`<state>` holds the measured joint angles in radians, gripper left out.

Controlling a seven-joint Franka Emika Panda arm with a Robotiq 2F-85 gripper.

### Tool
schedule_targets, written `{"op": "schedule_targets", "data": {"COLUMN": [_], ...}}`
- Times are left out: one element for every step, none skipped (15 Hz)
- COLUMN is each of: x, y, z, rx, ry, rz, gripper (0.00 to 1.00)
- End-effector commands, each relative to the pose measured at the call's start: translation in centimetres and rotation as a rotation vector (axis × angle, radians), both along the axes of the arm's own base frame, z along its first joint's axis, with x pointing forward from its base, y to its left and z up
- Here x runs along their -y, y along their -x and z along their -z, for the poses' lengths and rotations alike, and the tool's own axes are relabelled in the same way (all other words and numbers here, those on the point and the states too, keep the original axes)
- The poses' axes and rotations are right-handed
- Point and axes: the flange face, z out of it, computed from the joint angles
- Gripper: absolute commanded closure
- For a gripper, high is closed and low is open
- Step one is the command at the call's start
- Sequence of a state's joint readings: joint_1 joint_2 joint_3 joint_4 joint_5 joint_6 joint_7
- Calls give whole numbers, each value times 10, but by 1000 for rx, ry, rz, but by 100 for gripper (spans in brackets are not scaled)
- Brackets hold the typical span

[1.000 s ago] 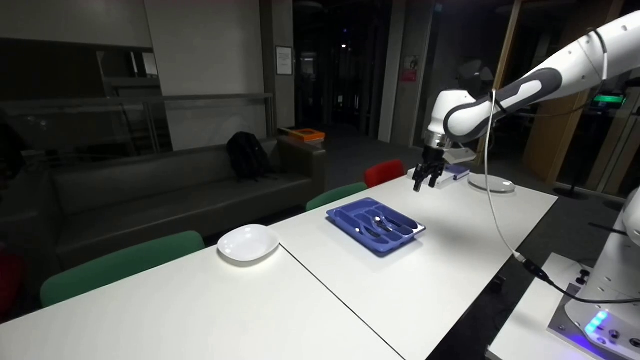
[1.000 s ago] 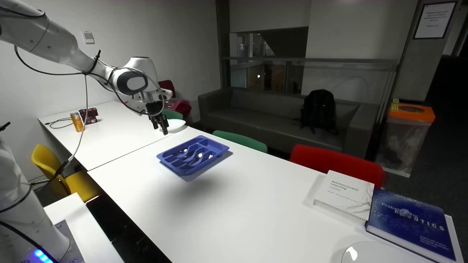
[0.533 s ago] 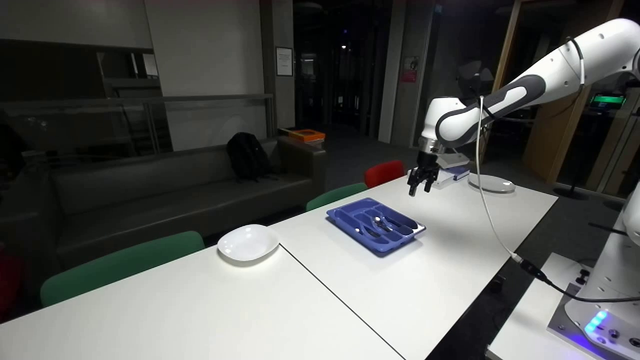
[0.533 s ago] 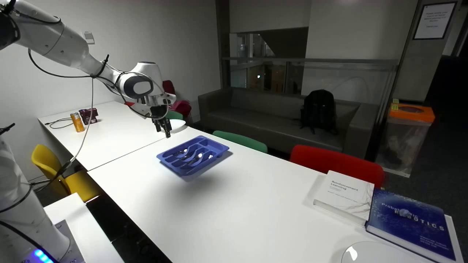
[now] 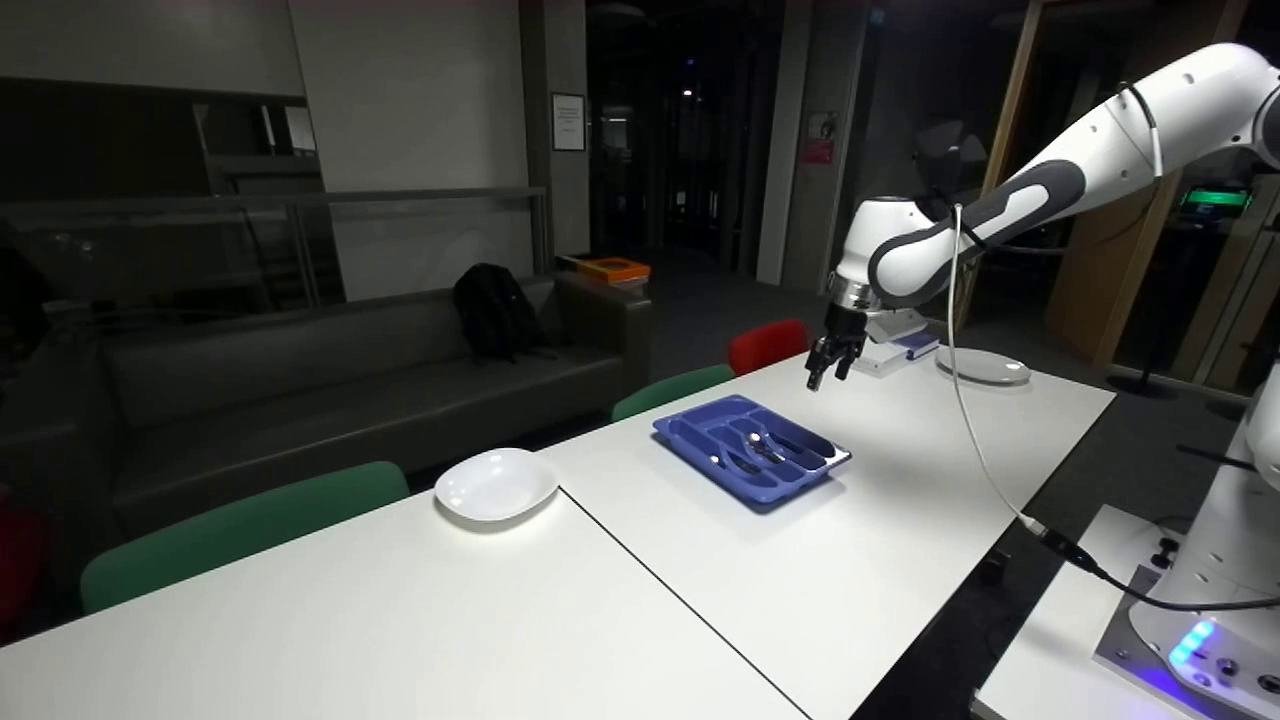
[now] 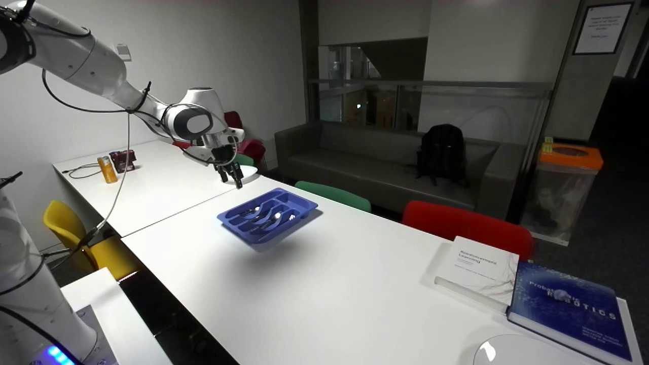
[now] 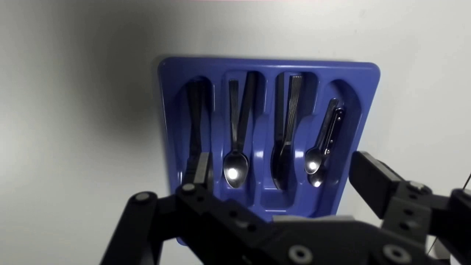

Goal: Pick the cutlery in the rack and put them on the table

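The blue rack [image 7: 268, 64] lies on the white table [image 6: 329, 289], seen in both exterior views too. Dark and silvery cutlery fills its long compartments. In the wrist view a large spoon [image 7: 235, 169] rests over another utensil, and small spoons [image 7: 313, 160] lie in the rightmost slot. My gripper [image 7: 281, 167] stands open above the rack, nothing between its fingers. In that view its left finger hides part of the leftmost cutlery, and the gripper body covers the rack's near end. An exterior view puts the gripper [image 5: 828, 374] in the air beyond the rack [image 5: 690, 437], apart from it.
A round white plate [image 5: 497, 485] sits near the table edge by a green chair [image 5: 250, 530]. Toward the table's opposite end are a white book [image 6: 479, 274], a blue book [image 6: 568, 309] and a flat white dish [image 5: 983, 366]. An orange can [image 6: 107, 169] stands farther off.
The arm has come down a little and shifted sideways, left in one exterior view and right in another. The gripper has stayed open; rack and cutlery have not moved.
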<state>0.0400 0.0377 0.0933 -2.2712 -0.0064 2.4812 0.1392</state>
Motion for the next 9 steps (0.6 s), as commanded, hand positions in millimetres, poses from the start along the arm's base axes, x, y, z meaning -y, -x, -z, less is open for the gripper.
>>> {"op": "schedule_targets", "data": {"x": [-3, -1, 0, 1, 3, 6, 8, 12, 16], "y": [-19, -23, -27, -30, -35, -40, -45, -51, -57], "z": [18, 26, 34, 41, 50, 57, 62, 69, 75], "rx": [59, 60, 55, 46, 28, 10, -3, -9, -17], "ry": [27, 29, 24, 24, 31, 33, 30, 27, 29], "rz": [-60, -68, -78, -88, -102, -116, -130, -150, -165], "gripper": [0, 0, 0, 0, 0, 0, 0, 0, 0]}}
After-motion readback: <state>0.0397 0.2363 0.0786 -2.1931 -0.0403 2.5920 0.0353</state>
